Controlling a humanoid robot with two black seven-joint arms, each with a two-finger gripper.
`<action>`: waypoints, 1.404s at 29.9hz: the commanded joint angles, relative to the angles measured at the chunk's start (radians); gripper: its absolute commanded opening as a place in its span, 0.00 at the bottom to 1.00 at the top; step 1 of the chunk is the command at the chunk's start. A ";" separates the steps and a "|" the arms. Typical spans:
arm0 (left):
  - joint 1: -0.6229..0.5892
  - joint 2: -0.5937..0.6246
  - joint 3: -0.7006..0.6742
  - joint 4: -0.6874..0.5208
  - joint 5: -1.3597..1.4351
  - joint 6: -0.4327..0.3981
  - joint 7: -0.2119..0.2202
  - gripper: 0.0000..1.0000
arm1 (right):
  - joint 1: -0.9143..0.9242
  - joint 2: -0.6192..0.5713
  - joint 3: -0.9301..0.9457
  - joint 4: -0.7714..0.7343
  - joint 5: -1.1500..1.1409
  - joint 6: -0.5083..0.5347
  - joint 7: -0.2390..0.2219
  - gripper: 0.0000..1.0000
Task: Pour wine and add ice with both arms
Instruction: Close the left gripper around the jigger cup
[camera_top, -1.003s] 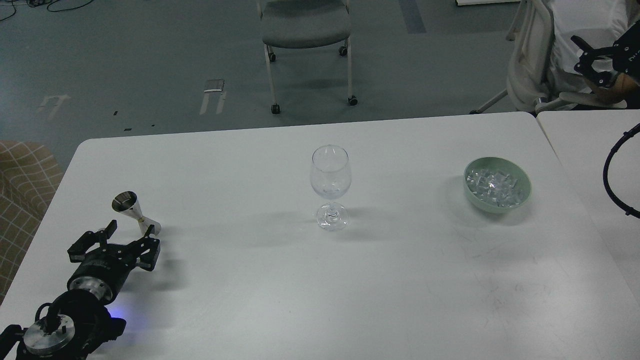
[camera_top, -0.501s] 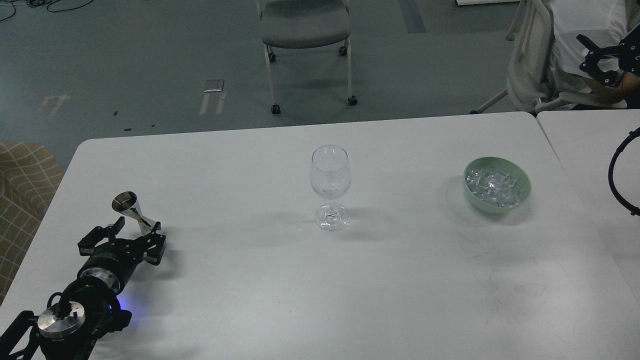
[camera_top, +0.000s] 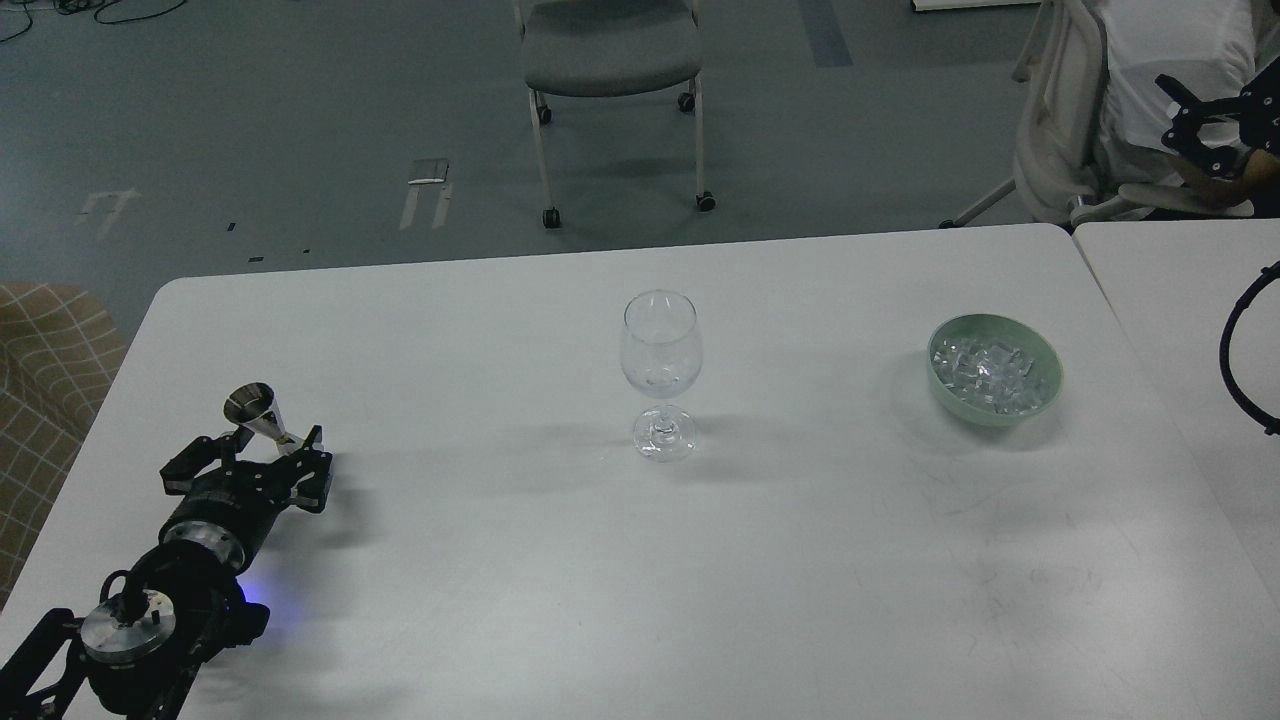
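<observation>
At the white surface's (camera_top: 500, 560) left edge, the open left hand (camera_top: 250, 462) has been brought around the small silver metal jigger (camera_top: 258, 413), readying the pour.

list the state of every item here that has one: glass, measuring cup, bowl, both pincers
clear stemmed wine glass: upright at table centre, looks about empty
silver metal measuring cup: upright, between the left pincer's fingers, not yet clamped
pale green bowl: upright, holding clear ice cubes
left pincer: open around the cup
right pincer: raised off to the side, opening unclear
</observation>
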 joint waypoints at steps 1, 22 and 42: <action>-0.010 -0.009 -0.003 0.006 0.001 -0.006 0.001 0.62 | 0.000 0.003 0.000 0.000 0.000 0.000 0.001 1.00; -0.075 -0.033 0.008 0.115 0.002 -0.085 0.002 0.46 | 0.002 0.003 -0.001 -0.001 -0.002 0.000 0.000 1.00; -0.089 -0.035 0.011 0.139 0.006 -0.115 -0.003 0.25 | -0.002 0.001 -0.001 0.000 -0.002 0.000 0.000 1.00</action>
